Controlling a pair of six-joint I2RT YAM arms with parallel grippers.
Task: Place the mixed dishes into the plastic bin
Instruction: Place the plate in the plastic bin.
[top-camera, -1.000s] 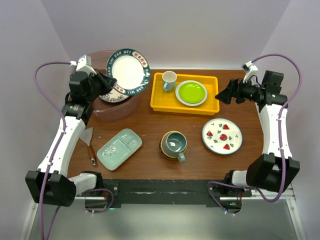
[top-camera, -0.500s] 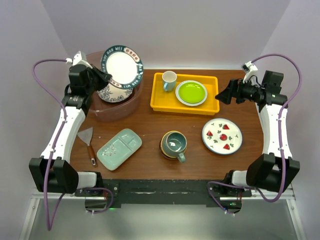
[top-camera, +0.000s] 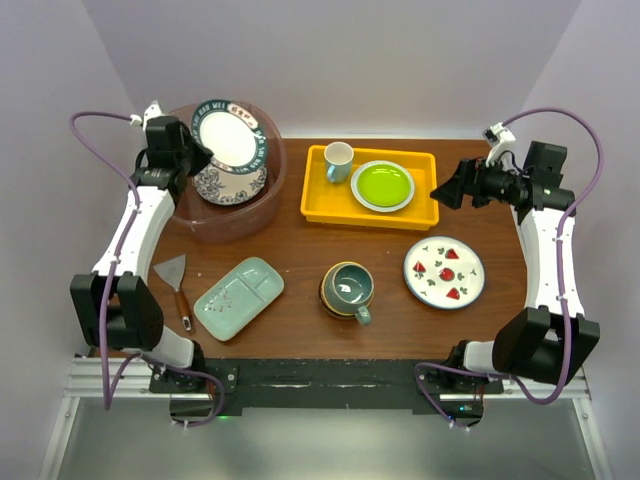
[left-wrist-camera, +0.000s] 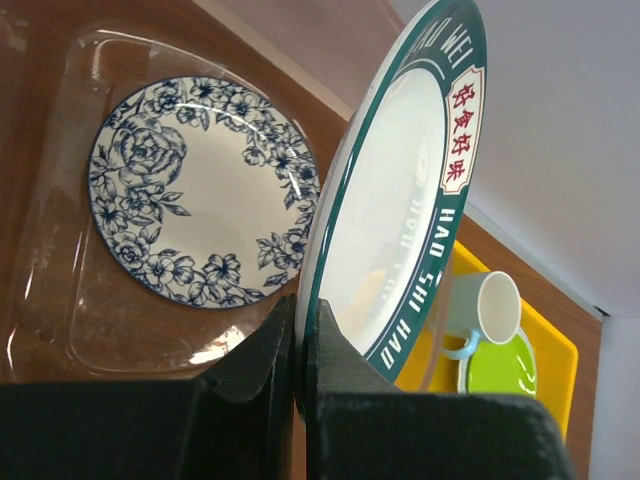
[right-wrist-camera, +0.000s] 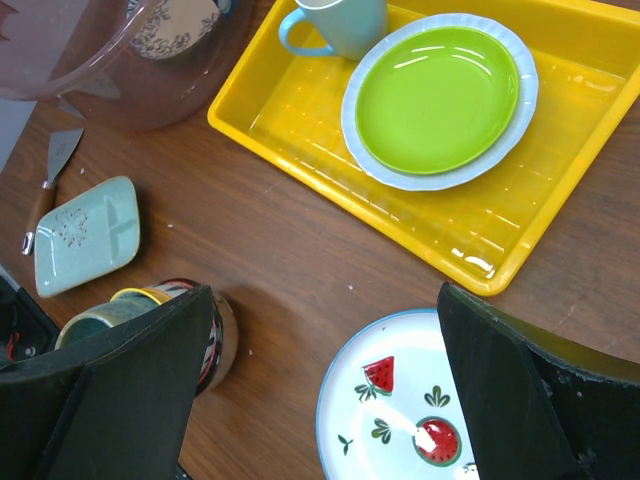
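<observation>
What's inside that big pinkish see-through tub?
A blue floral plate lies flat on its bottom. The left gripper's tilted green-rimmed white plate covers part of the tub's floor.

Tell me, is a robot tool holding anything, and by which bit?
The left tool pinches the green-rimmed plate by its rim, over the plastic bin. The right tool is open, holding nothing.

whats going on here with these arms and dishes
The left pincer grips a green-rimmed plate by its edge, tilted over the bin, where a blue floral plate already lies flat. The right pincer hovers open beside the yellow tray, holding nothing. A divided tray, a mug and a fruit plate sit on the table.
</observation>
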